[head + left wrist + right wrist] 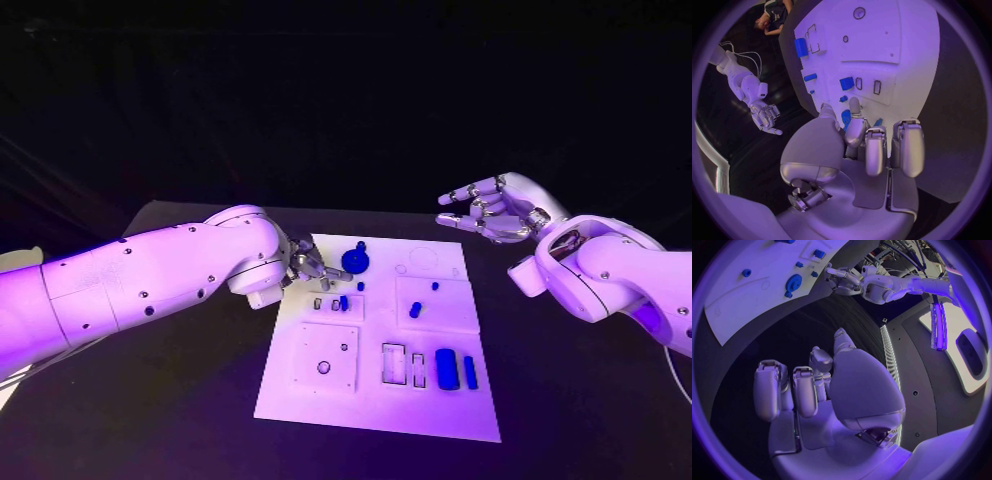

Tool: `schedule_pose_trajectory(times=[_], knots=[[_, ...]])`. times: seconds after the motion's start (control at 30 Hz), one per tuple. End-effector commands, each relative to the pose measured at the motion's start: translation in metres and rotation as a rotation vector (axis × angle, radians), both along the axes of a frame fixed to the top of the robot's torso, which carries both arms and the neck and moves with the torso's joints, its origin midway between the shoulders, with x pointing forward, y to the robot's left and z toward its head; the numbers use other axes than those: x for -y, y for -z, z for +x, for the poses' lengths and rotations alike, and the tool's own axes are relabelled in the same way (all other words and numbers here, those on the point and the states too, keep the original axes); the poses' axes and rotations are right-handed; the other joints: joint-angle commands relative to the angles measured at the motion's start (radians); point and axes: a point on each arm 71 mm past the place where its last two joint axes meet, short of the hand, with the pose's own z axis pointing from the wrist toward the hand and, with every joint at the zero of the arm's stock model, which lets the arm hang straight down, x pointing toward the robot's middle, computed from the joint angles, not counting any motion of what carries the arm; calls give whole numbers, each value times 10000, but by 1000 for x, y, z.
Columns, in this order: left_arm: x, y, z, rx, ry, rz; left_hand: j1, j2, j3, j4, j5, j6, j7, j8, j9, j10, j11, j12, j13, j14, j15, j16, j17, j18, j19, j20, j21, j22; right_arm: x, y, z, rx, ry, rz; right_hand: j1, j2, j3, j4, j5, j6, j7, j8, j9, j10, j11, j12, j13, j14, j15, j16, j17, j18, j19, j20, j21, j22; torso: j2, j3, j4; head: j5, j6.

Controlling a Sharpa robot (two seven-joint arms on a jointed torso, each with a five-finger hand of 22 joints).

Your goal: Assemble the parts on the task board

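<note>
White task board [378, 400] lies mid-table. My left hand [312, 264] (fingers curled, grip unclear) sits at its far left edge, near a round blue part [355, 261]. My right hand [490, 210] hovers empty, fingers spread, beyond the far right corner.

Left hand [870, 145] sits over the far end of the white board [898, 55], fingers curled in right by a round blue part [846, 118]. More blue parts dot the board. Right hand [766, 116] hangs off beside it, fingers apart.
</note>
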Motion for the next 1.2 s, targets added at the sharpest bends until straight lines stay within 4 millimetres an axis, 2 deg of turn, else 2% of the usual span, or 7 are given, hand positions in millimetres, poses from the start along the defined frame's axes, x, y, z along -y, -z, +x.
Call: schedule_pose_trajectory(times=[0.03,0.33,0.8,1.2], knots=[[3,3,2,-373,314,891,98,47,28,-36,-41,-88,-9,77,68,58,9,46,24,1034,-79,30,2629,-134,415,-74,59,1067,-2,3,0,-180,-125,-210,-33,40,-43,-13,50,50,4,16,15,-81,12,-72,-22,799,-36,-41,1725,196,-69,21,-43,-17,12,-15,12,15,-13],[19,9,8,-670,865,1458,-92,32,-101,-7,-42,-164,-11,181,222,78,5,81,74,1034,-80,30,2629,-146,434,-76,95,1132,-3,4,1,-242,-132,-245,-75,58,-97,2,116,56,1,15,15,-85,10,-98,-56,793,-40,-65,1702,202,-82,17,-68,-50,21,-18,-22,63,-71],[27,13,9,-851,1217,1827,330,161,90,-51,-37,-243,-47,411,532,151,-24,187,210,1034,-98,30,2629,-176,486,-85,181,1291,-2,5,1,-270,-87,-277,-88,75,-118,7,159,60,-1,14,15,-84,7,-103,-68,792,-42,-73,1696,204,-85,14,-77,-62,10,-22,13,46,-180],[32,16,11,-1012,1411,2004,635,154,374,-56,-34,-317,-70,552,747,188,-44,235,277,1034,-114,30,2629,-184,498,-99,207,1340,-1,6,2,-324,-66,-321,-87,113,-140,5,233,78,-8,20,17,-75,0,-99,-79,794,-47,-74,1699,204,-84,10,-85,-67,17,-25,-1,93,-213]])
